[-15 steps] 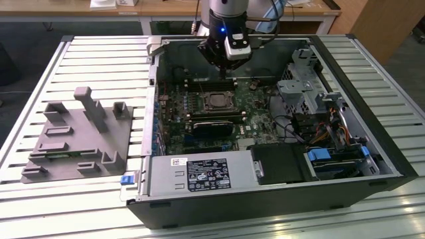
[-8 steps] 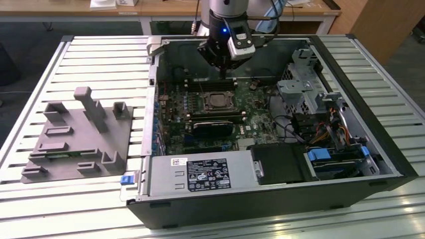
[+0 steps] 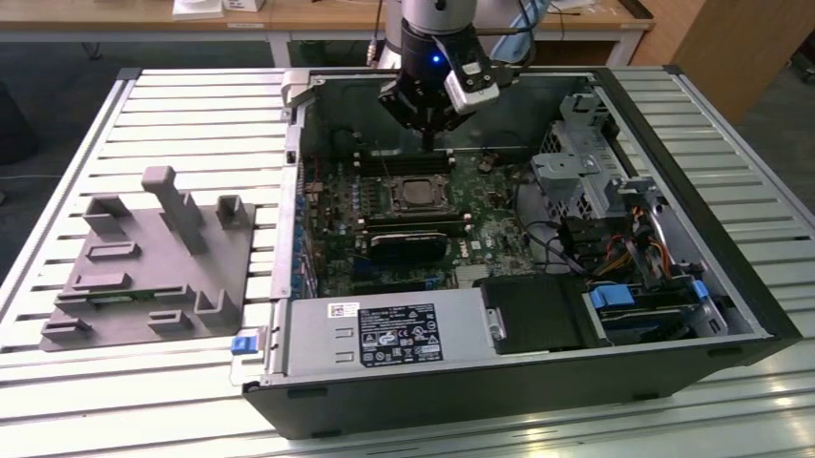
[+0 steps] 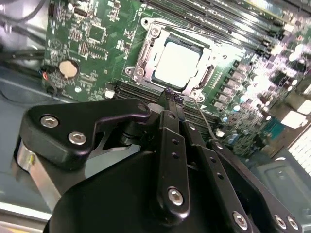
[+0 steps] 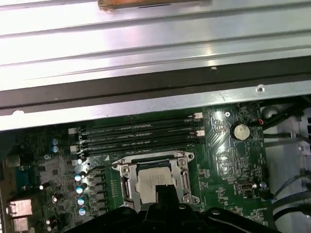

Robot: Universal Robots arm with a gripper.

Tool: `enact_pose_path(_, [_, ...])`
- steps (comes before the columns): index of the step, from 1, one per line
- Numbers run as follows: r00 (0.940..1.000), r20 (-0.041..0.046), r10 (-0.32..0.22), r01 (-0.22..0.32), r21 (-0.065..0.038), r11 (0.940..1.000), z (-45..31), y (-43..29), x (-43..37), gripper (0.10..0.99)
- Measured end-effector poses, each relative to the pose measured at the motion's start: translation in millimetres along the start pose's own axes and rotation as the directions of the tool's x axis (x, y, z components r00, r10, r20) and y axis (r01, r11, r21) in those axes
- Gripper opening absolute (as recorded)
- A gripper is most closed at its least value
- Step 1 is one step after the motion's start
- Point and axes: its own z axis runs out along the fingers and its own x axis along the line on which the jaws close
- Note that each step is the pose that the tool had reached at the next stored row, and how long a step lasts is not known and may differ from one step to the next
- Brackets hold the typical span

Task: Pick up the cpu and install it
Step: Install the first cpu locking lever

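Observation:
The cpu (image 4: 177,63), a small pale silver square, lies flat inside the dark socket with its metal frame (image 4: 144,56) on the green motherboard. It is also seen as the cpu (image 5: 153,180) in the first wrist view and as the cpu (image 3: 418,195) in the exterior view. My gripper (image 4: 172,95) hangs above the board beside the socket's edge, its two black fingers (image 4: 167,127) pressed together with nothing between them. In the exterior view the gripper (image 3: 430,141) hovers over the case's far side, just beyond the socket.
The open computer case (image 3: 751,315) lies on a slatted white table. Memory slots (image 5: 138,133), a power supply (image 3: 382,334), a drive cage (image 3: 574,172) and cables (image 3: 598,253) crowd the inside. A grey plastic tray with upright blocks (image 3: 140,258) sits at the exterior view's left.

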Motion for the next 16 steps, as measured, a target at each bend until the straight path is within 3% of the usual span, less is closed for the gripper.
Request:
enact_pose_path(4, [0.9982,-0.0017,-0.06,0.06,-0.002,0.9982,0.1,0.0,0.0,0.106])
enact_pose_path(12, [0.9884,-0.004,-0.152,0.152,-0.004,0.9884,0.5,-0.1,0.0,0.106])
enact_pose_path(16, [0.9872,-0.0041,-0.159,0.159,-0.005,0.9872,1.2,-0.9,6.2,0.106])
